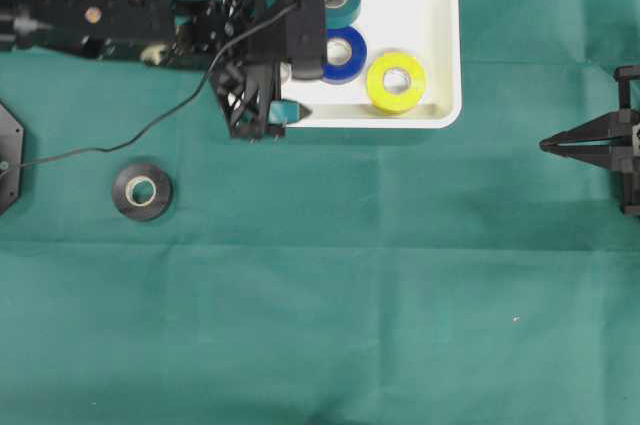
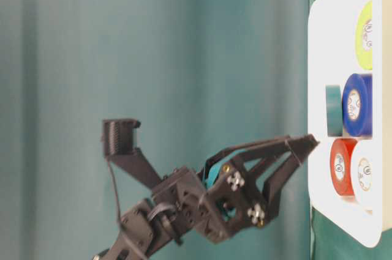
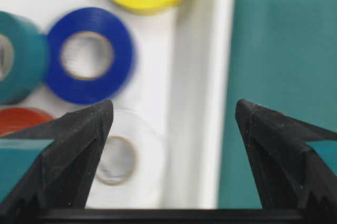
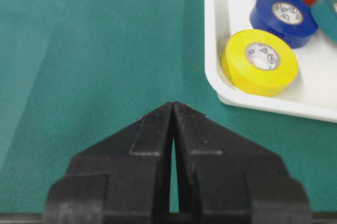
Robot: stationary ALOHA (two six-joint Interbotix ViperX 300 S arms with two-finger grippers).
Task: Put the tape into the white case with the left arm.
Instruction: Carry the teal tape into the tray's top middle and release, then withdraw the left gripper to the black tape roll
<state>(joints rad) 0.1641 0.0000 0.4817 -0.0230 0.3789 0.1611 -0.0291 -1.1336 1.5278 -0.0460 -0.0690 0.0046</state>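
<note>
The white case (image 1: 445, 45) lies at the top middle and holds yellow tape (image 1: 396, 82), blue tape (image 1: 346, 53), a teal roll (image 1: 342, 0), a red roll (image 3: 21, 121) and a white roll (image 3: 126, 155). One black tape roll (image 1: 141, 191) lies on the green cloth, left of and below the case. My left gripper (image 1: 292, 57) hovers over the case's left end, open and empty. In the left wrist view the left gripper (image 3: 174, 110) has one finger over the white roll and the other past the rim (image 3: 218, 76). My right gripper (image 1: 545, 145) is shut, empty, far right.
Green cloth covers the whole table. A black cable (image 1: 120, 140) trails from the left arm across the cloth toward a black fixture (image 1: 8, 160) at the left edge. In the table-level view the left gripper (image 2: 306, 145) sits raised beside the case (image 2: 318, 89).
</note>
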